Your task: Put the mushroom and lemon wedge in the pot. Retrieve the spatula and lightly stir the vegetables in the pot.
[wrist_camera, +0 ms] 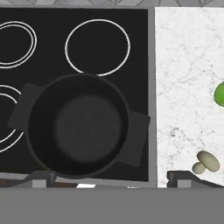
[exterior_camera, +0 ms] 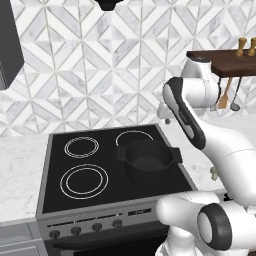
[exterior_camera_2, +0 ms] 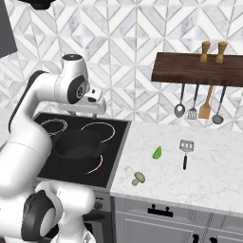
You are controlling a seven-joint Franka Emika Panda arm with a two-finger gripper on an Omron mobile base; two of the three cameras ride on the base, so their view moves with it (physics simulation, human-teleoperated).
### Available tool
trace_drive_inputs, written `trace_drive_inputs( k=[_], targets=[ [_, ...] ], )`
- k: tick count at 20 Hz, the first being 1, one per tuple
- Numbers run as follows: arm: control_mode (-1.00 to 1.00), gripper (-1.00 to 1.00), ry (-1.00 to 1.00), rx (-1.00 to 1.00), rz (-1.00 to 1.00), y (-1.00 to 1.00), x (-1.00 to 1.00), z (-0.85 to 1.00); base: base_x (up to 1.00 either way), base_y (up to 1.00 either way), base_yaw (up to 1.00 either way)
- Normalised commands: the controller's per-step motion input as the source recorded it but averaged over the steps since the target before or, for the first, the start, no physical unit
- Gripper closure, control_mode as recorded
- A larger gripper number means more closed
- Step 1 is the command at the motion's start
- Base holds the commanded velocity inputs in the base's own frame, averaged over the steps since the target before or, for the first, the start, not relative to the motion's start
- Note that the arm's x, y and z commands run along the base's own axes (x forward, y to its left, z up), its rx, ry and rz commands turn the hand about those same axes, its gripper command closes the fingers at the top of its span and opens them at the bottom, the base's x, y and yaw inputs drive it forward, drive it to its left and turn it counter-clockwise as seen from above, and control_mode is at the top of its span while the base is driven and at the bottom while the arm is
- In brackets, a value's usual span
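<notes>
The black pot (exterior_camera: 147,162) (exterior_camera_2: 78,144) (wrist_camera: 76,127) sits on the stove's front right burner, and its inside looks bare. My gripper (exterior_camera_2: 88,113) (exterior_camera: 167,119) (wrist_camera: 111,180) hangs open high above the pot, pointing down, with nothing between its fingers. On the white counter to the right of the stove lie the pale mushroom (exterior_camera_2: 138,178) (wrist_camera: 206,162) near the front edge and the green lemon wedge (exterior_camera_2: 157,152) (wrist_camera: 220,94) behind it. Farther right on the counter lies the spatula (exterior_camera_2: 185,149), its slotted head toward the wall.
A wooden shelf (exterior_camera_2: 197,69) on the wall carries two grinders (exterior_camera_2: 205,51). Under it hang a ladle (exterior_camera_2: 179,110), a small slotted turner (exterior_camera_2: 192,113) and an orange-headed utensil (exterior_camera_2: 205,110). The black cooktop (exterior_camera: 95,150) has several burner rings, with knobs along its front.
</notes>
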Motion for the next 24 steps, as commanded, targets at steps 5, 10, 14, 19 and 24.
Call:
trace_drive_inputs(
  k=[5,10,14,19,24],
  targets=[
    [-1.00,-1.00,0.05,0.01,-0.05,-0.56,-0.30,-0.15,0.00,0.00,0.00],
    [-1.00,-1.00,0.10,0.08,-0.09,-0.66,-0.22,-0.19,0.00,0.00,0.00],
    [-1.00,-1.00,0.12,0.10,-0.06,-0.58,-0.24,-0.22,0.00,0.00,0.00],
    [-1.00,-1.00,0.15,0.02,-0.06,-0.54,-0.01,-0.29,0.00,0.00,0.00],
    [-1.00,-1.00,0.03,0.00,-0.02,-0.59,0.00,-0.47,0.00,0.00,0.00]
  ],
)
